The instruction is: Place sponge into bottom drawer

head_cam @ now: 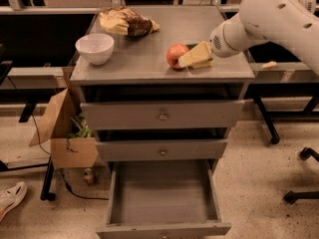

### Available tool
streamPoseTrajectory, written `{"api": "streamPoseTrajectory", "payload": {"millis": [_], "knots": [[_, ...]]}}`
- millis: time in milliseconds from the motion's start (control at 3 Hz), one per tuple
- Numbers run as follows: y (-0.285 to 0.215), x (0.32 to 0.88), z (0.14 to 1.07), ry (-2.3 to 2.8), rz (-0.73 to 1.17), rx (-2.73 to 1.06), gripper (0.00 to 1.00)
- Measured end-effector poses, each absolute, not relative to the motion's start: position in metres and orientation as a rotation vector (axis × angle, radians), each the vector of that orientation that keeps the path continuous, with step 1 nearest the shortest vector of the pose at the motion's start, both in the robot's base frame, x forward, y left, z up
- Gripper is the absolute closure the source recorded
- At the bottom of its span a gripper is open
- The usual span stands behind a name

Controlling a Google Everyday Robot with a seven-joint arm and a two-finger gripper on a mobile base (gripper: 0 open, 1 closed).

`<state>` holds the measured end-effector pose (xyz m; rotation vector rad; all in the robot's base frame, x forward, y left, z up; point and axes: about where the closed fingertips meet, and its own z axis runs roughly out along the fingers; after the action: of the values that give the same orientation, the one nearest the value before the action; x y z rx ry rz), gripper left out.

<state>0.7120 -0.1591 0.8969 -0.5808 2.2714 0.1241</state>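
Observation:
The sponge (191,47) lies on top of the grey cabinet, just right of the red-orange apple (174,55). Only a bit of its dark green top shows, the rest is covered by my gripper. My gripper (198,57) reaches in from the right on the white arm (269,19) and sits right over the sponge, close beside the apple. The bottom drawer (162,193) is pulled out wide below the two upper drawers, and its grey tray holds nothing.
A white bowl (94,48) and a bag of snacks (127,23) stand on the cabinet top (139,63). The two upper drawers (163,114) are slightly out. A cardboard box (67,133) stands left of the cabinet. A chair base (301,178) is at the right.

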Motion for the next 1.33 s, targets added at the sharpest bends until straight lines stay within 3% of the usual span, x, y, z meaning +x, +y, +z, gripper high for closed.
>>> {"api": "streamPoseTrajectory", "payload": {"millis": [1333], "knots": [[-0.178,0.763,0.855,2.285,0.120,-0.476,0.00]]}}
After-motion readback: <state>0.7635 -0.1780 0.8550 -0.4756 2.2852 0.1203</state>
